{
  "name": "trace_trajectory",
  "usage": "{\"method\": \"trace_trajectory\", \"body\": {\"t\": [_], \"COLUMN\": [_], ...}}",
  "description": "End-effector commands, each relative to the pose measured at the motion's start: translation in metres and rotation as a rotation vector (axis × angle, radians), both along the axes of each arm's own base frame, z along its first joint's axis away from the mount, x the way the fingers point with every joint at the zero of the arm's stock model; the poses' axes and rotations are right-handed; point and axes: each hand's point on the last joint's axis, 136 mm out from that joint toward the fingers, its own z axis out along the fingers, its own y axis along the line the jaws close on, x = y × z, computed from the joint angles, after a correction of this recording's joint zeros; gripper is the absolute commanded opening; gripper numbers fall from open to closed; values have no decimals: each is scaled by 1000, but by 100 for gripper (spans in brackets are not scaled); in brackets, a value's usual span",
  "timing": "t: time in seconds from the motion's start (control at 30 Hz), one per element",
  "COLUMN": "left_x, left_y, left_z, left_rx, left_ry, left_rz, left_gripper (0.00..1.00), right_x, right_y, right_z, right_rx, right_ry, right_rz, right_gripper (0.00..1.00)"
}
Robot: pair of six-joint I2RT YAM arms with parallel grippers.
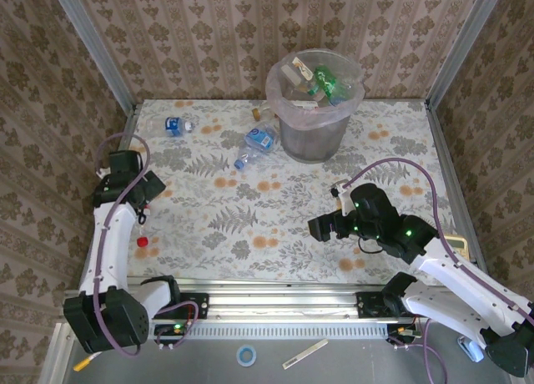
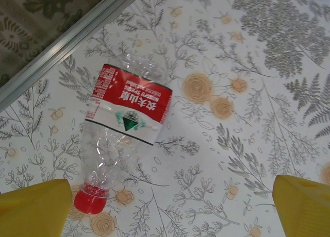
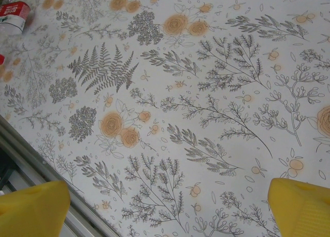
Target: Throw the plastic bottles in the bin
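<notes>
Partway done, I'd say; the bin point(image 1: 315, 133) at the far side of the table point(image 1: 209, 225) already has a few bottles in it, with a green bottle point(image 1: 322, 85) poking out on top; left to do on the table: a blue-label bottle point(image 1: 173, 126) near the far left corner, a second blue-label bottle point(image 1: 257, 142) lying just beside the bin, and maybe a small bottle point(image 1: 264, 113) behind that one, too tiny to be sure. There's also a crushed red-label bottle point(image 2: 126, 121) with a red cap, lying flat on the left side, well apart from the bin; the left gripper point(image 2: 167, 206) hangs right over it, jaws spread wide, nothing in them; the right gripper point(image 3: 165, 208) is just as wide and empty, over bare table. My guess is the red one goes next; three or four to go.
</notes>
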Motion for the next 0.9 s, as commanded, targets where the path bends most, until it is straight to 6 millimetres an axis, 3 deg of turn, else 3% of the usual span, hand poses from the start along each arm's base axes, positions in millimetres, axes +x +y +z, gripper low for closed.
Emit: {"method": "trace_trajectory", "body": {"t": [0.0, 0.43, 0.87], "left_x": [1, -4, 7], "left_y": [3, 29, 30], "left_z": [-13, -52, -89], "left_rx": [-65, -116, -201], "left_ry": [-6, 54, 95], "left_rz": [37, 97, 52], "left_gripper": [100, 100, 100], "right_x": [-5, -8, -9], "right_y": [-2, -4, -4], "right_z": [1, 1, 0], "right_rx": [6, 8, 10], "right_ry": [13, 13, 14], "right_rz": [9, 10, 10], "right_gripper": [100, 100, 100]}}
